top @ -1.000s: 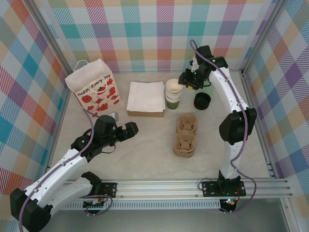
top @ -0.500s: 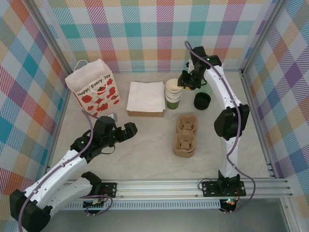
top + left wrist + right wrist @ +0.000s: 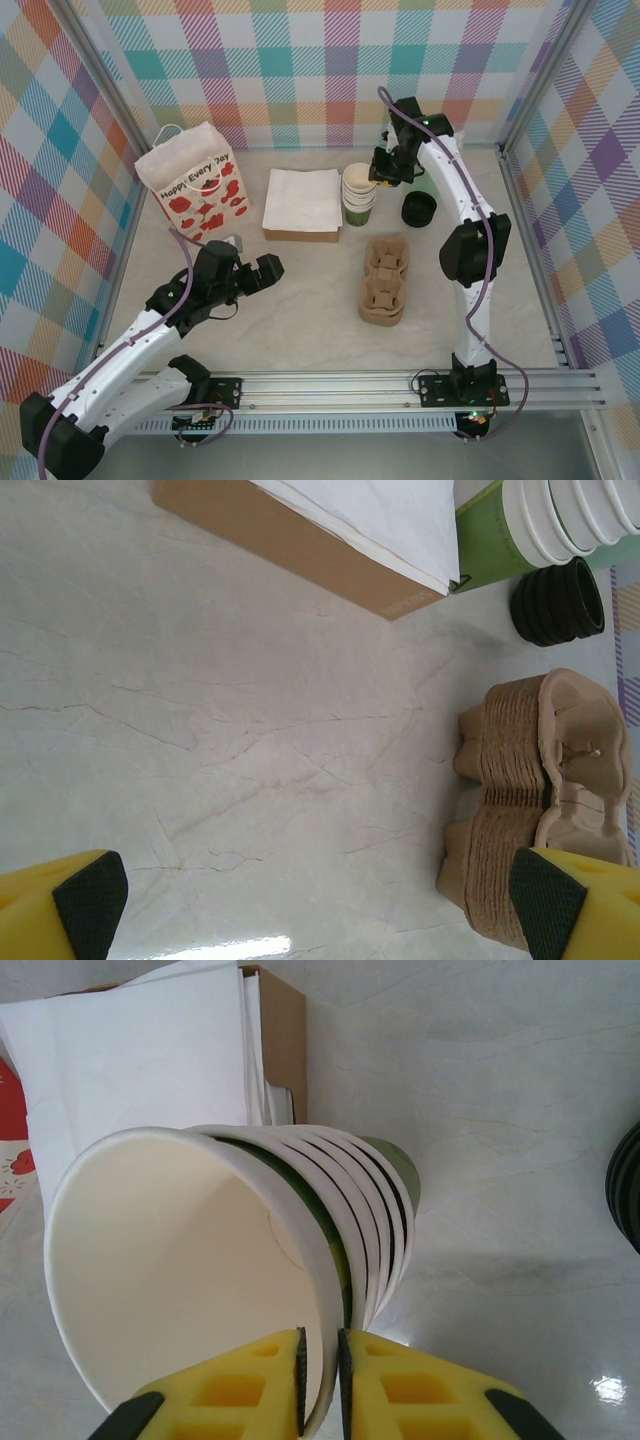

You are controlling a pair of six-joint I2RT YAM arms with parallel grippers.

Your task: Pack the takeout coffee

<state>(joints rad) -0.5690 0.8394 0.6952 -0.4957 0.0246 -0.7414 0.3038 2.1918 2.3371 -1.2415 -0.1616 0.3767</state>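
the right gripper (image 3: 320, 1360) is closing on the thin wall of the paper cup (image 3: 170, 1260) at its rim. one yellow foam-like pad is inside the cup, the other outside, with the paper between them. the cup is smooth and cream-white inside, with a dark green band showing on its outer wall. it sits tilted at the top of the nested stack of cups (image 3: 385, 1210), its lower part inside the next cup; the rolled white rims fan out behind it. from above, the stack stands near the back of the table (image 3: 300, 320), just right of the cardboard box (image 3: 300, 235).

that box is plain brown card with a pile of soft white napkins (image 3: 303, 198) on top. right of the stack lies a ribbed pile of black lids (image 3: 419, 209). nearer the arms is a stack of moulded pulp cup carriers (image 3: 385, 280), rough, tan and layered.

at the back left stands a white paper gift bag (image 3: 195, 185), printed with red poppies and the words "happy every day".

the left gripper (image 3: 265, 270) hangs over the pale, marble-veined tabletop, its jaws spread wide and holding nothing.
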